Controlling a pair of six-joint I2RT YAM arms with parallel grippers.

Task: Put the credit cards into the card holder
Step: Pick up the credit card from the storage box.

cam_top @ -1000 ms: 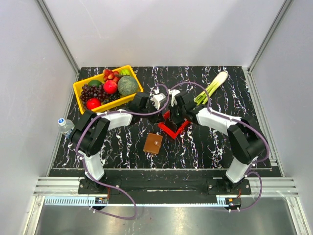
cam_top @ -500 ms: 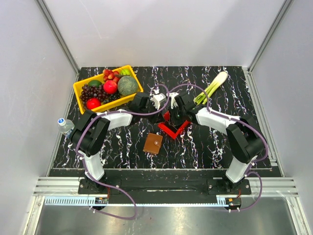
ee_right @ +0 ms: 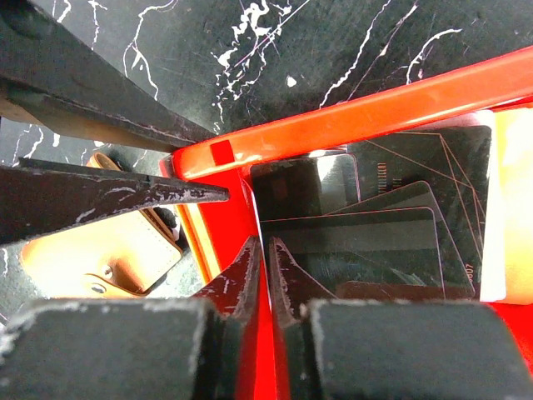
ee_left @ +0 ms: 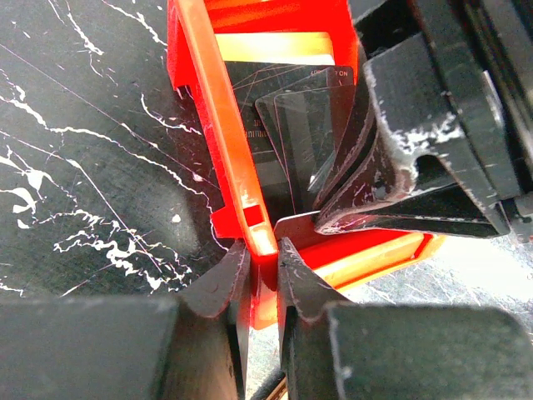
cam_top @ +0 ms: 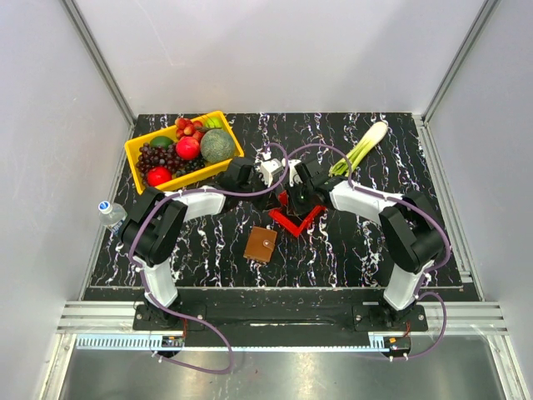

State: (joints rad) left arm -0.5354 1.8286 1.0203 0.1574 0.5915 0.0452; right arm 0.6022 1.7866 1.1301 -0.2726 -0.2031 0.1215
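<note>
A red plastic bin (cam_top: 298, 222) stands tilted mid-table, with several credit cards (ee_left: 291, 125) in it, mostly black and one tan (ee_left: 275, 47). My left gripper (cam_top: 279, 198) is shut on the bin's wall (ee_left: 250, 200). My right gripper (cam_top: 293, 200) reaches into the bin. In the right wrist view it (ee_right: 266, 254) is shut on a thin card seen edge-on, next to the black cards (ee_right: 375, 242). The brown leather card holder (cam_top: 261, 244) lies closed in front of the bin and shows in the right wrist view (ee_right: 92, 258).
A yellow basket (cam_top: 137, 152) of fruit stands at the back left. A leek (cam_top: 360, 148) lies at the back right. A small bottle (cam_top: 110, 212) stands at the table's left edge.
My right arm has shifted a little to the left at the bin. The left arm, the bin and the card holder have not moved.
</note>
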